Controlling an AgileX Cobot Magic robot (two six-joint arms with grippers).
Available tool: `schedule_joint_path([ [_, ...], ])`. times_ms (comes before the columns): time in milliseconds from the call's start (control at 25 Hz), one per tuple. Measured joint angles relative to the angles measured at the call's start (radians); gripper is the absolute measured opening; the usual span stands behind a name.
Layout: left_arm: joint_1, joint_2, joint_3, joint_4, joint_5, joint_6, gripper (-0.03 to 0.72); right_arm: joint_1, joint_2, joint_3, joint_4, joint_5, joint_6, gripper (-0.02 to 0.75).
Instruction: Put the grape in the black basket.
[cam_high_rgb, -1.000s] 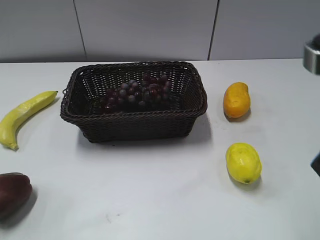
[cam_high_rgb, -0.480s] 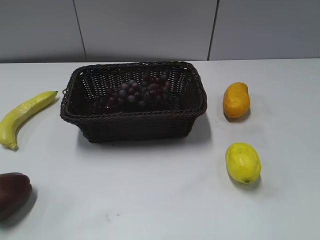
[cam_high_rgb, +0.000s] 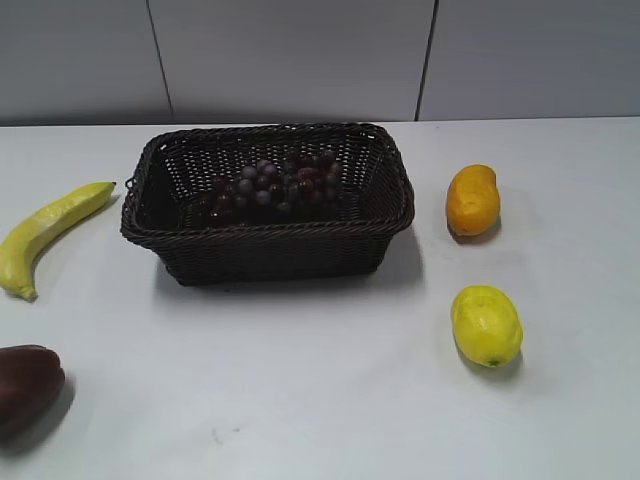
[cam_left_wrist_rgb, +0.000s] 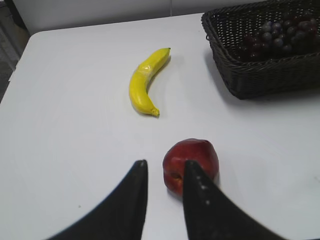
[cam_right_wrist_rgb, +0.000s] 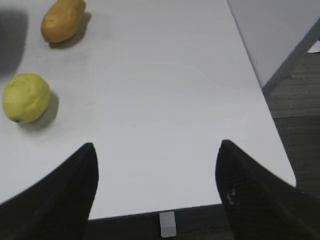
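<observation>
Grapes (cam_high_rgb: 268, 187) lie inside the black basket (cam_high_rgb: 270, 250), which sits toward the far edge of the desk (cam_high_rgb: 330, 400) — left of its middle. Both hands hang over the near corners holding nothing — the right hand (cam_right_wrist_rgb: 156, 172) spread wide, the left hand (cam_left_wrist_rgb: 164, 186) partly open.

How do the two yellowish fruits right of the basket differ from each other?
The mango is orange-yellow and elongated; the lemon is paler yellow-green and rounder. The mango lies farther back, level with the basket; the lemon lies nearer the camera, in front of the basket's front wall. The lemon's skin looks dimpled, the mango's smoother. Both rest on the white table, untouched, apart from each other.
</observation>
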Motion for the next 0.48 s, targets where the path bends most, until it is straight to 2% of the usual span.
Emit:
schedule_joint_path([
  [240,0.000,0.000,0.000,0.000,0.000,0.000,0.228,-0.033,-0.057,0.093,0.103,-0.008,-0.030,0.554],
  [480,0.000,0.000,0.000,0.000,0.000,0.000,0.228,-0.033,-0.109,0.127,0.140,-0.086,-0.051,0.554],
])
